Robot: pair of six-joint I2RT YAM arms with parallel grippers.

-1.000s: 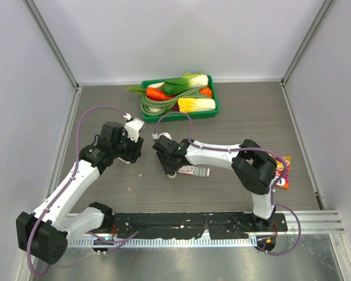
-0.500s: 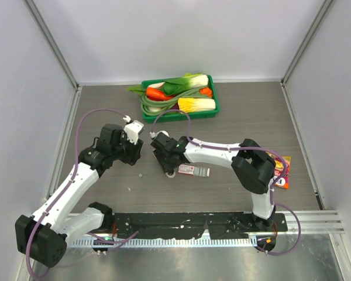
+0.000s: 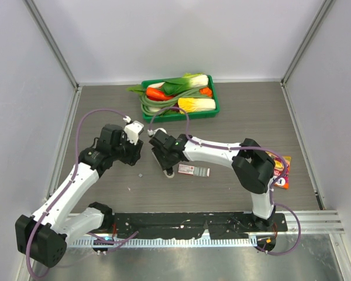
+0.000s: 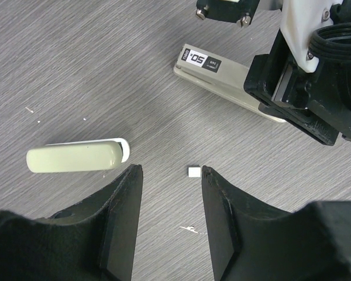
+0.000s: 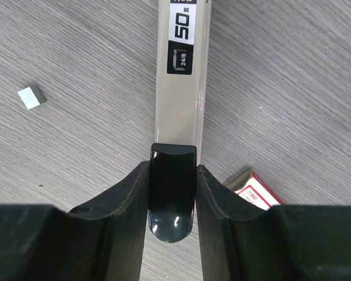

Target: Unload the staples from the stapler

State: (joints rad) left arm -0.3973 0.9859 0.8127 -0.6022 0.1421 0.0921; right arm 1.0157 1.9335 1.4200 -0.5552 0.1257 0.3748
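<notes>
Pinching the black end of the stapler point(image 5: 181, 88) between the right gripper's point(image 5: 172, 168) jaws, down on a grey wood-grain worktop point(image 3: 240, 117) boxed in by pale walls point(image 3: 175, 35). Hovering with the left gripper's point(image 4: 171, 171) jaws spread and empty over a tiny loose block of staples point(image 4: 193, 171). Sharing the surface with a green tray point(image 3: 207, 112) of vegetables at the back and a red-and-white box point(image 3: 194, 170) beside the stapler.

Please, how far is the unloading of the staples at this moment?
Done: one small block of staples already lies on the table, outside the stapler; a pale rounded piece lies nearby. In hand: the right gripper has its jaws closed on the stapler's black end; the left gripper, jaws open, hangs over the block. Left: whether more staples sit inside cannot be seen.
</notes>
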